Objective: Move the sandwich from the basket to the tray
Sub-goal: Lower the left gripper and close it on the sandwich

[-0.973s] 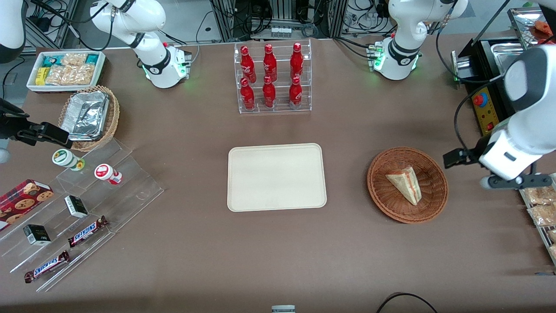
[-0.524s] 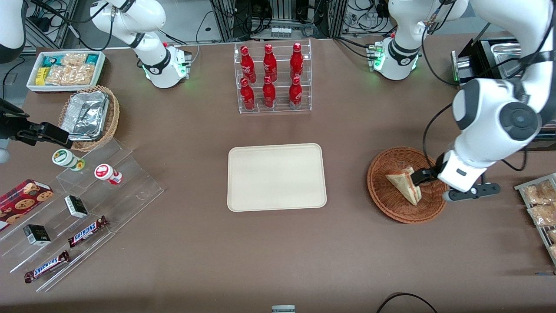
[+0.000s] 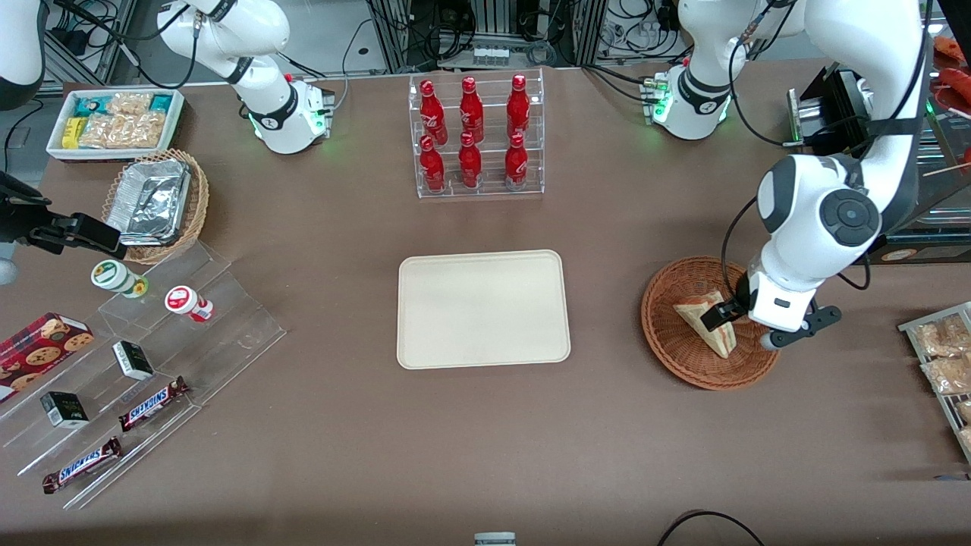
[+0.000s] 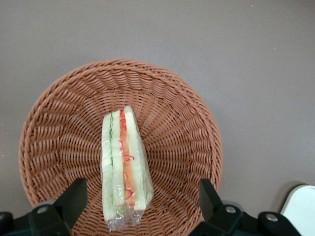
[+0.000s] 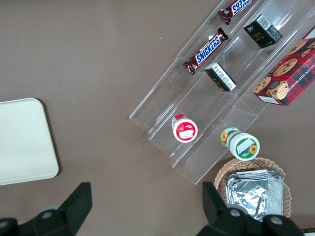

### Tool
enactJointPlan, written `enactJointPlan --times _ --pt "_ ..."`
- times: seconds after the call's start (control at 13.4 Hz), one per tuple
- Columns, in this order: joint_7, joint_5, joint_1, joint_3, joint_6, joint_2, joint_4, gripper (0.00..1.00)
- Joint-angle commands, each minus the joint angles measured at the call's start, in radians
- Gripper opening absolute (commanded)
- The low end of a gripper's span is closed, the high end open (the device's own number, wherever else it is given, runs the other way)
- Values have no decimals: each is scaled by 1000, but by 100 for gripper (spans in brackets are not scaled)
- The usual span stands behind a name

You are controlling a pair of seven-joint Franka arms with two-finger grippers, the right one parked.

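Note:
The sandwich (image 3: 702, 321) is a plastic-wrapped white-bread wedge lying in the round reddish-brown wicker basket (image 3: 675, 353) toward the working arm's end of the table. In the left wrist view the sandwich (image 4: 124, 167) shows its green, pink and red filling edge, in the basket (image 4: 182, 123). My left gripper (image 3: 721, 317) hangs open well above the sandwich, with one black finger (image 4: 74, 196) on each side of it and not touching it. The cream tray (image 3: 483, 309) lies bare at the table's middle, beside the basket.
A clear rack of red bottles (image 3: 476, 136) stands farther from the front camera than the tray. Wire trays of snack packets (image 3: 944, 364) lie at the working arm's table edge. A clear stepped shelf with snacks (image 3: 144, 356) and a foil-tray basket (image 3: 155, 203) sit toward the parked arm's end.
My left arm has swung in from the table's edge to over the basket, and the open gripper has come down toward the sandwich. The sandwich has not moved.

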Motion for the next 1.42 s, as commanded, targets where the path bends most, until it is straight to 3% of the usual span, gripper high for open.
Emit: enactJointPlan --times 0.0,1.05,1.12,1.27,1.35 --pt "-39 14 -4 2 93 -23 -95 100" --pt "-39 30 -1 7 161 86 -133 100" --pt "-39 30 -2 7 162 96 -133 92" --pt "-38 43 -1 8 164 92 -133 32" --pt "-33 43 1 8 161 83 -133 8"
